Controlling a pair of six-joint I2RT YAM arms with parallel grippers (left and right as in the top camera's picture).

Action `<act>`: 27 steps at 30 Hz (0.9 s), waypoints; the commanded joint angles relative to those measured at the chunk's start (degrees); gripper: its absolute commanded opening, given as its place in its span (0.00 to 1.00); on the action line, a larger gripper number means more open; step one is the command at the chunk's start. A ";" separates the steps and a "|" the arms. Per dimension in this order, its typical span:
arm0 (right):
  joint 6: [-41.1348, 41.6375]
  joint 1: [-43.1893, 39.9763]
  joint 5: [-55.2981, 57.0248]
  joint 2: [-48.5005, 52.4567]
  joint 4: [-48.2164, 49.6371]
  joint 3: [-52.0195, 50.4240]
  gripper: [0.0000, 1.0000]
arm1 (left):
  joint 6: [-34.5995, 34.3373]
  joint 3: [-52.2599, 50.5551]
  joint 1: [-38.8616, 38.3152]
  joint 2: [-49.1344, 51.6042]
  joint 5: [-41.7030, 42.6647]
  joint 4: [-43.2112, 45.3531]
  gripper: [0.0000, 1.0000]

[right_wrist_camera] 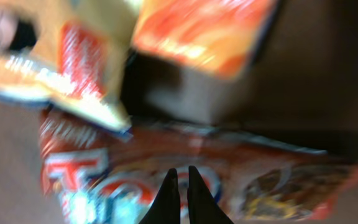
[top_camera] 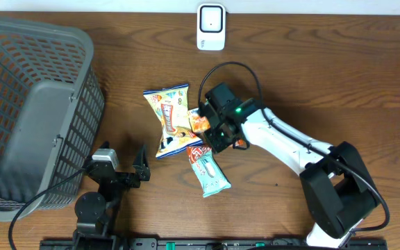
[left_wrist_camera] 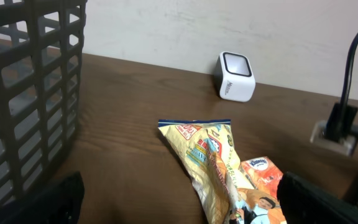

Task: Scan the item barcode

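The table carried a grey basket at its left end, well apart from the work. The right hand hung over a cluster of four snack packets near the middle, its fingers pressed together on nothing. The tips were poised just above the long red packet. The left hand stood spread wide near the front edge, empty.

The yellow bag, the red packet, the teal packet and the small orange packet lay crowded together, the orange one overlapping the yellow. That was the likely trouble. A closed hand coming down would only shove the heap, and once opened it might pinch two wrappers at once or drag a neighbour along. The slick film could also slip or crumple and hide the barcode — I could not tell which face carried it. The white scanner stood at the far edge, well apart from the packets — a loose grip could fail on the way across.
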 commanded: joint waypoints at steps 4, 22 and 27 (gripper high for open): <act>3.34 -2.60 3.26 4.20 2.86 -0.33 0.02 | -0.92 -1.62 0.24 -0.04 0.37 -0.79 0.98; 5.16 -17.42 4.68 10.25 -5.42 3.96 0.01 | -0.92 -1.62 0.24 -0.04 0.37 -0.79 0.98; 5.18 -19.61 3.56 7.52 -9.27 6.40 0.01 | -0.92 -1.62 0.24 -0.04 0.37 -0.79 0.98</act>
